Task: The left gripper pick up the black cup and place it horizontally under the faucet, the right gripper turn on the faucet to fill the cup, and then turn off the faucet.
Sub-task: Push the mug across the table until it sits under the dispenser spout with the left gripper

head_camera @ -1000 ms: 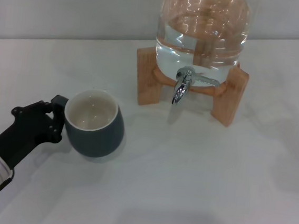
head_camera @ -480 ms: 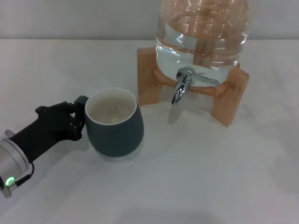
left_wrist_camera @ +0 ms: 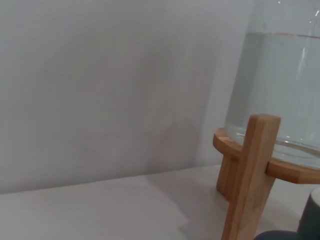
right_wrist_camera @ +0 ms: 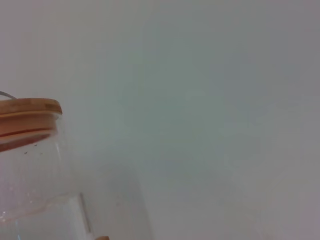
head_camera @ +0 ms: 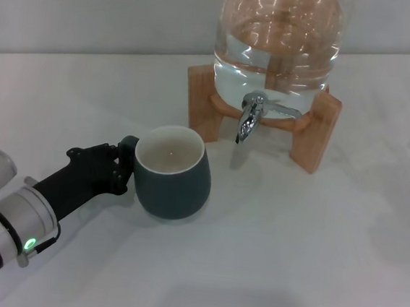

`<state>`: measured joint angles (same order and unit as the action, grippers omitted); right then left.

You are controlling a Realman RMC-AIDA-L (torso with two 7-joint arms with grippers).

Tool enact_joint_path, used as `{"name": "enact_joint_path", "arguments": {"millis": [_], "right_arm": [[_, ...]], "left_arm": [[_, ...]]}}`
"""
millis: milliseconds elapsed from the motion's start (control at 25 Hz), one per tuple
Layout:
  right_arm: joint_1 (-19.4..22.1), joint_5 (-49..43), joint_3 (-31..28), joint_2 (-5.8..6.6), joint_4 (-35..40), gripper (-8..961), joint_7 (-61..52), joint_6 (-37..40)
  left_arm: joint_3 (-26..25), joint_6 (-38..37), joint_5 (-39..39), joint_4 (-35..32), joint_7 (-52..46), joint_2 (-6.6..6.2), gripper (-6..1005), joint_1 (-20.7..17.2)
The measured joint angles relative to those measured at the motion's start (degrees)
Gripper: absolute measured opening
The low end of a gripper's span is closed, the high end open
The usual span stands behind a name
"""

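Note:
The dark grey-green cup (head_camera: 174,176) stands upright on the white table, its cream inside showing, left of and nearer than the faucet (head_camera: 249,119). My left gripper (head_camera: 122,166) reaches in from the lower left and is shut on the cup's small handle. The chrome faucet hangs from the front of the glass water jar (head_camera: 277,41) on its wooden stand (head_camera: 316,131), its thin lever pointing right. In the left wrist view a dark sliver of the cup (left_wrist_camera: 309,220) shows beside the stand (left_wrist_camera: 250,175). My right gripper is out of view.
The white table (head_camera: 289,263) stretches in front of and to the right of the stand. A pale wall rises close behind the jar. The right wrist view shows the jar's wooden lid (right_wrist_camera: 27,112), some of its glass and the wall.
My left gripper has carried the cup to the right and slightly toward the faucet. The arm has come further into view. The jar and faucet have not moved.

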<state>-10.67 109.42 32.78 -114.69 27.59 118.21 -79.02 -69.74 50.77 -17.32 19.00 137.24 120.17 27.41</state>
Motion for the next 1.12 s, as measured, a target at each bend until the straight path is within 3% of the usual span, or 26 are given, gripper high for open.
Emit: {"name": "enact_joint_path", "arguments": {"millis": [400, 1120], "right_arm": [[0.12, 0.01, -0.32, 0.00, -0.18, 843, 0.53, 0.00], [0.05, 0.01, -0.10, 0.00, -0.51, 843, 0.53, 0.22]], "left_arm": [[4.34, -5.98, 0.10, 3.63, 5.84, 0.01, 98, 0.01], [4.33, -7.18, 3.19, 5.00, 6.96, 0.03, 100, 0.73]]}}
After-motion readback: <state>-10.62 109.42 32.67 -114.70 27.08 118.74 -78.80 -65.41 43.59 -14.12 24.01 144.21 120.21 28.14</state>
